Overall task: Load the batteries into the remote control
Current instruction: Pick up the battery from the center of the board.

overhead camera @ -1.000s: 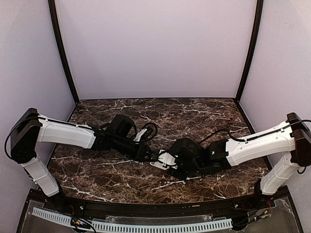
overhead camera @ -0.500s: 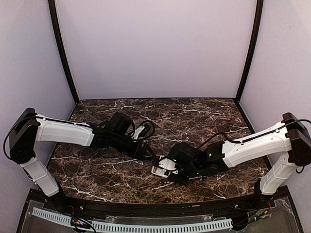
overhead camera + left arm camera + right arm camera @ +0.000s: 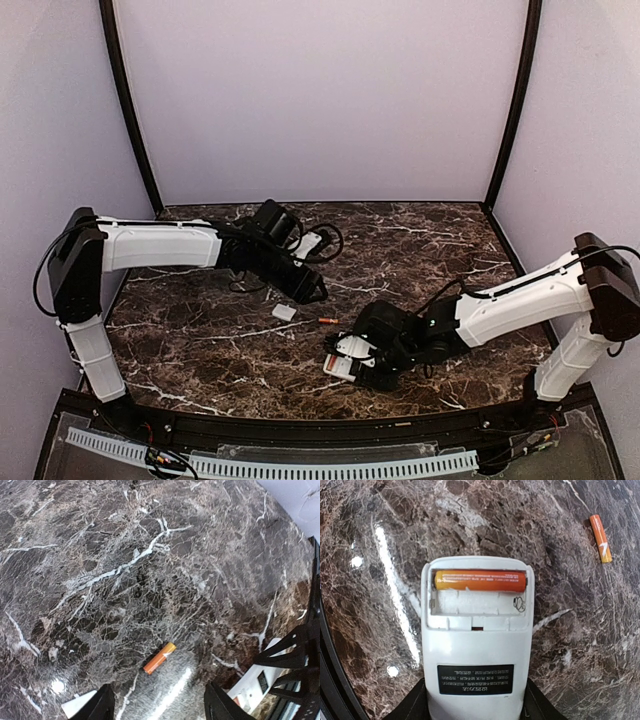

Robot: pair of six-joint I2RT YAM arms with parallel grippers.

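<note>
Clamping the white remote control (image 3: 475, 650), the right gripper (image 3: 475, 702) showed one orange battery (image 3: 480, 580) in its compartment (image 3: 470, 606); ahead of the left gripper (image 3: 159, 705), jaws wide, lay another cylindrical battery (image 3: 159, 658).

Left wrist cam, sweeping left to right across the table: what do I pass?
In order: small white piece at the bottom edge → loose battery lying alone on the marble → remote control at the lower right.
</note>
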